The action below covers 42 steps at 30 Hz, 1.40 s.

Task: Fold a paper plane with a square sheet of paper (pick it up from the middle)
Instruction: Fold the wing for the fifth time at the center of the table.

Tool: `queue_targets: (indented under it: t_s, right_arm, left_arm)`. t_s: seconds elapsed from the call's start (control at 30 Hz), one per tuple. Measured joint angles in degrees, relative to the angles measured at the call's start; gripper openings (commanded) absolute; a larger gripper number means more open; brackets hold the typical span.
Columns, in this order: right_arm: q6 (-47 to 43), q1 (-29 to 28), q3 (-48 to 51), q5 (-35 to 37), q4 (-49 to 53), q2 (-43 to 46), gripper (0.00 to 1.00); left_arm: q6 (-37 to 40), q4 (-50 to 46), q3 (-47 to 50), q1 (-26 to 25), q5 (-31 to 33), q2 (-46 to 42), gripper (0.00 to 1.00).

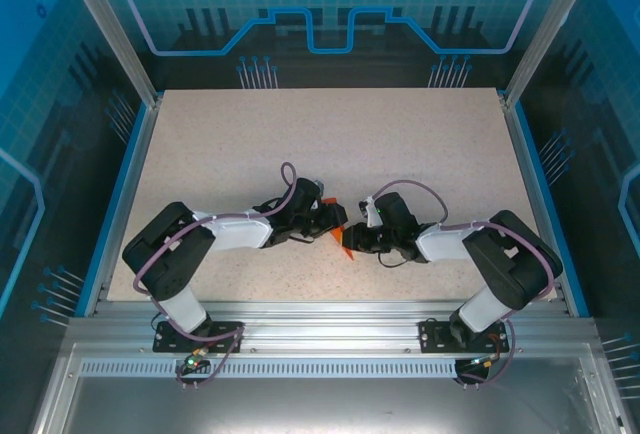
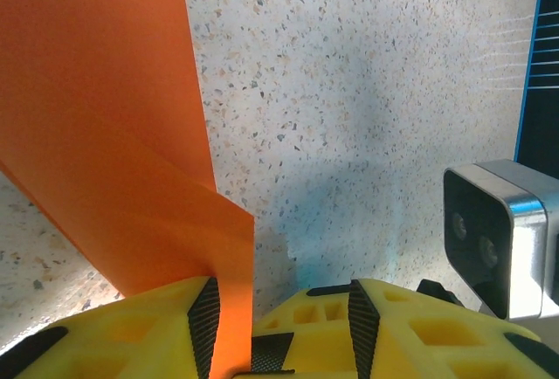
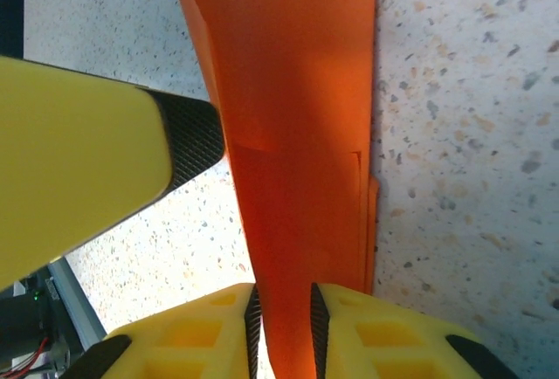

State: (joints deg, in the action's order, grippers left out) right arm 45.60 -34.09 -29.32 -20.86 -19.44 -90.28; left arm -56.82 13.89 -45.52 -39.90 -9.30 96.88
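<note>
1. Counted from the top view: two hands, one piece of folded orange paper (image 1: 341,240) and one speckled bench (image 1: 420,144).
2. The left hand (image 1: 322,222) reaches in towards the middle of the bench, and the paper sits right at its fingertips. Its own camera shows the jaws standing apart with bare bench visible between them, so it is open. The paper lies against the inner face of one pad (image 2: 206,316), and the other pad (image 2: 362,322) is clear of it.
3. The paper is between the two hands, just ahead of each. From the left hand it rises out of the gap and spreads away up and to one side. One straight edge runs directly away from the fingers and a fold line slants across it.
4. From the right hand, the paper is a long narrow strip. Its long axis runs straight out from the fingertips, and a straight folded edge runs along one side above the bench. No tip is in view, so which way it points cannot be told.
5. The right hand (image 1: 368,236) faces the left one. Its two pads (image 3: 251,313) sit close on either side of the strip, but whether they clamp it cannot be told. One finger (image 3: 79,169) of the left hand touches the strip a little further out.
</note>
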Motion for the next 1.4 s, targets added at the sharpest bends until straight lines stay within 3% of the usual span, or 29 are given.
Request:
queue_targets:
  t_s: [0.43,1.4]
  right_arm:
    - [-3.91,-0.02,-1.95,3.43,7.04,1.46,0.39]
    - [-6.23,-0.44,-4.55,4.44,10.34,-1.09,0.16]
  left_arm:
    - [0.04,-0.02,-0.94,0.0,-0.02,0.68,0.47]
    - [0.02,-0.04,-0.96,0.02,-0.04,0.7,0.47]
